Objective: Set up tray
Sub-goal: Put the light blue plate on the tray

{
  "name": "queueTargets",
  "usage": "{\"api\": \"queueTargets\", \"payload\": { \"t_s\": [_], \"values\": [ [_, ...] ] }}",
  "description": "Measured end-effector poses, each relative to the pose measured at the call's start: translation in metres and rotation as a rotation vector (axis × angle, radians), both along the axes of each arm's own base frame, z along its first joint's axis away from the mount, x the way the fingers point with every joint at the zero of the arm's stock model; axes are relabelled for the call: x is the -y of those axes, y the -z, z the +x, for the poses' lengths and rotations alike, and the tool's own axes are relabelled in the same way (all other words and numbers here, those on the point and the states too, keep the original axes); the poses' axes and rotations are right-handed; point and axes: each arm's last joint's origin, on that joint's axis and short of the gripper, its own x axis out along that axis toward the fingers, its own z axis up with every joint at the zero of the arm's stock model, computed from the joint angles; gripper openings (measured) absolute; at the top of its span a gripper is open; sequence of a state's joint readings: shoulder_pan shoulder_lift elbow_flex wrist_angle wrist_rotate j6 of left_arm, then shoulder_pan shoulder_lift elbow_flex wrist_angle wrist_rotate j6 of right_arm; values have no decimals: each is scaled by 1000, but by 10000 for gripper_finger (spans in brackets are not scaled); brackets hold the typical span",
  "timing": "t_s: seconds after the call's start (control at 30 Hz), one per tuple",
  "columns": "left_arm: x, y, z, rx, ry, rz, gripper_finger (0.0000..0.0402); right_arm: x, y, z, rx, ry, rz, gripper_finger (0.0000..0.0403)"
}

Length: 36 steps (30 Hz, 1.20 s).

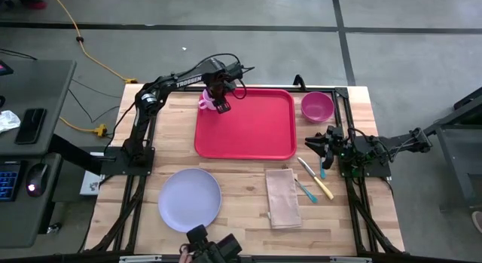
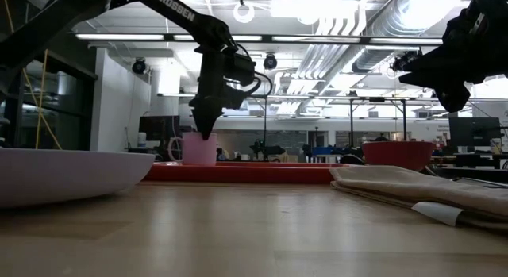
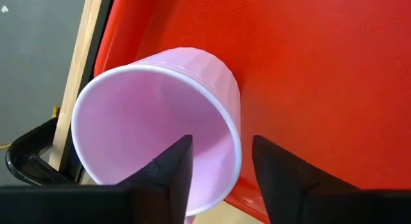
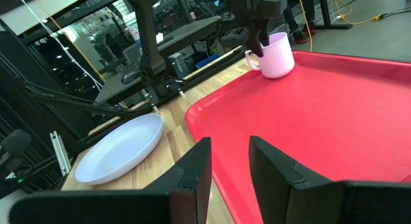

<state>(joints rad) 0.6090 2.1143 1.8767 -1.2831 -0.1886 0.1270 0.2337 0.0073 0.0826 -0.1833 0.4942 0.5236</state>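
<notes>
The red tray (image 1: 252, 123) lies flat in the middle of the table. A pink mug (image 3: 160, 121) with a handle stands upright on its base in the tray's far left corner (image 4: 276, 55). My left gripper (image 3: 221, 144) is open above the mug and points down. One finger (image 3: 172, 169) is inside the mug and the other (image 3: 282, 172) outside, on either side of the wall near the rim, with a gap showing. My right gripper (image 4: 230, 166) is open and waits over the table to the right of the tray (image 1: 320, 142).
A purple bowl (image 1: 317, 106) sits at the tray's far right corner. A lavender plate (image 1: 189, 199) lies on the wood near the front left. A folded beige napkin (image 1: 282, 197) and some cutlery (image 1: 312, 180) lie near the front right. Most of the tray's floor is bare.
</notes>
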Motion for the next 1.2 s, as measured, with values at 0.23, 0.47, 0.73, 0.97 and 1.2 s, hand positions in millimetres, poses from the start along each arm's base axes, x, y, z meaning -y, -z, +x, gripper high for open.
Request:
{"api": "queueTargets", "payload": {
  "t_s": [0.23, 0.47, 0.73, 0.97, 1.2],
  "values": [
    [1, -4, -1, -12, -1, -7, 226, 0, 0, 0, 0, 0, 0, 83],
    [-2, -27, 3, 39, -5, 33, 238, 0, 0, 0, 0, 0, 0, 83],
    [2, -65, -2, 53, -30, 41, 239, 0, 0, 0, 0, 0, 0, 83],
    [8, -102, -8, 133, -87, 49, 239, 0, 0, 0, 0, 0, 0, 83],
    [27, -129, -3, 238, -72, 72, 239, 0, 0, 0, -2, 0, -7, 83]
  ]
}}
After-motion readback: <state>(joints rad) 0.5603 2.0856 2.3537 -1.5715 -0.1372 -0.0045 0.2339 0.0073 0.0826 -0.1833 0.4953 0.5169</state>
